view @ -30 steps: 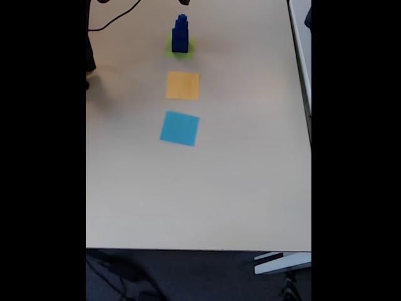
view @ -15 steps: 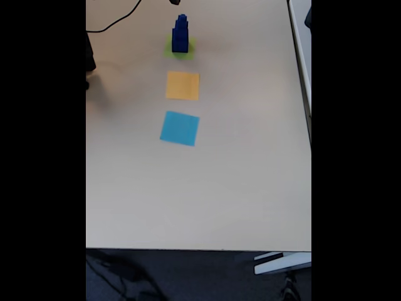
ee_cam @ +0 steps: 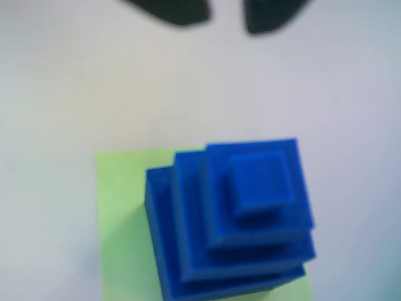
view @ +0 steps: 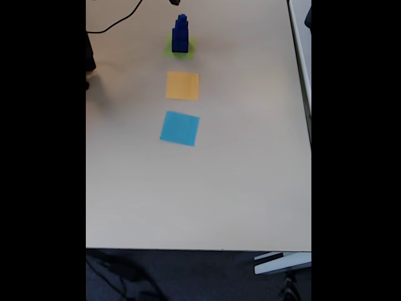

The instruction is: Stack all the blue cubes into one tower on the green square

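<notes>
Tower (ee_cam: 250,219) of four blue cubes, largest at the bottom, smallest on top, stands on the green square (ee_cam: 122,232), at the far end of the tabletop (view: 238,175). Fingers (ee_cam: 269,15) released, spread apart above it, holding nothing. Orange square (view: 182,85) and light-blue square (view: 180,128) lie bare.

table (view: 238,188) beige, bare in front | orange square (view: 182,85) near side of the fingers | light-blue square (view: 180,128) farther out, same line | black cable (view: 113,22) left of the fingers | dark floor (view: 188,276)
</notes>
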`<control>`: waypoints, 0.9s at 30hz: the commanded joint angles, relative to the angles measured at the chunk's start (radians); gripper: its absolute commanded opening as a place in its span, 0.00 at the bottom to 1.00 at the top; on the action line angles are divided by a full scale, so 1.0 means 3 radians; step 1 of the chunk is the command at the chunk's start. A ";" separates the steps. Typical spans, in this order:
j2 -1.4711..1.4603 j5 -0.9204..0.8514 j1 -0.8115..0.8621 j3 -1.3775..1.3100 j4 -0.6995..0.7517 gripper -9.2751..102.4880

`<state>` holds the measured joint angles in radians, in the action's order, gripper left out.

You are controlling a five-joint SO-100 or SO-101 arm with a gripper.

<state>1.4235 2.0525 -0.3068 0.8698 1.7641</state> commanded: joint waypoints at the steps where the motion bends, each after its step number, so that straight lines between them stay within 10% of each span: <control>1: 0.0153 -0.0143 0.0066 -0.0220 0.0015 0.08; 18: -0.0112 -0.0332 0.0102 -0.0603 0.0015 0.08; 27: -0.0409 -0.1861 0.0578 -0.1381 -0.0005 0.08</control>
<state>1.3023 1.6536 -0.1856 0.5645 1.7671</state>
